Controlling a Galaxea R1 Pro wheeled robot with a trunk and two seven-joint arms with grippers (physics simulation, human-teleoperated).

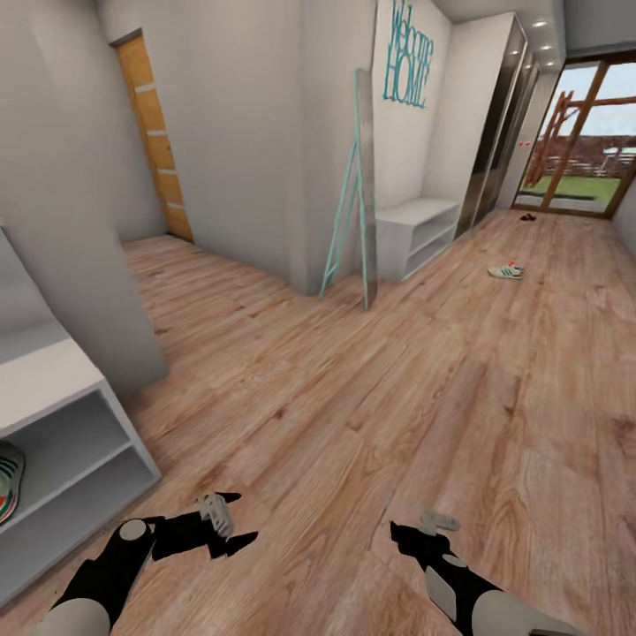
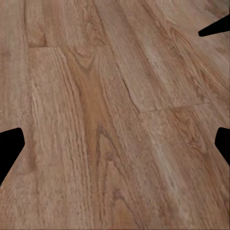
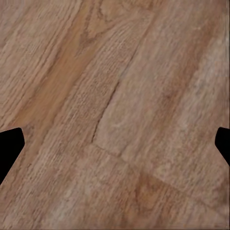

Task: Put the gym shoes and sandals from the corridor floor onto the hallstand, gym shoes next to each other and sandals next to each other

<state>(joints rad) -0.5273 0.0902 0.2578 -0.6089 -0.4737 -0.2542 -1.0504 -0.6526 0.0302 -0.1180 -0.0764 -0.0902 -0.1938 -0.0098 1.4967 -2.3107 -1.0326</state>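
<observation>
Two grippers are seen low in the head view, the left gripper [image 1: 231, 523] and the right gripper [image 1: 415, 527], both held above bare floor [image 1: 353, 397] and touching nothing. In each wrist view the dark fingertips [image 2: 9, 146] sit at opposite edges with only planks between them, so both sets of fingers are judged spread wide and empty; the right fingertips [image 3: 9, 143] are set likewise. At the near left, a rack [image 1: 62, 424] is noted, with one gym shoe [image 1: 9, 481] already lodged on its middle shelf, cut by the picture's edge. Farther down the corridor, beyond a leaning teal mirror [image 1: 353, 185], a second pale shelf unit [image 1: 420, 231] stands against the wall. A second gym shoe [image 1: 506, 270] lies on the floor to the right of it, and small dark items, taken to be the sandals [image 1: 527, 216], lie near the glass door [image 1: 583, 141], too small to be confirmed. The step in hand is judged to be travel toward the remaining shoe. A drive down the corridor is called for next, then a lowering of an open gripper over the shoe.
</observation>
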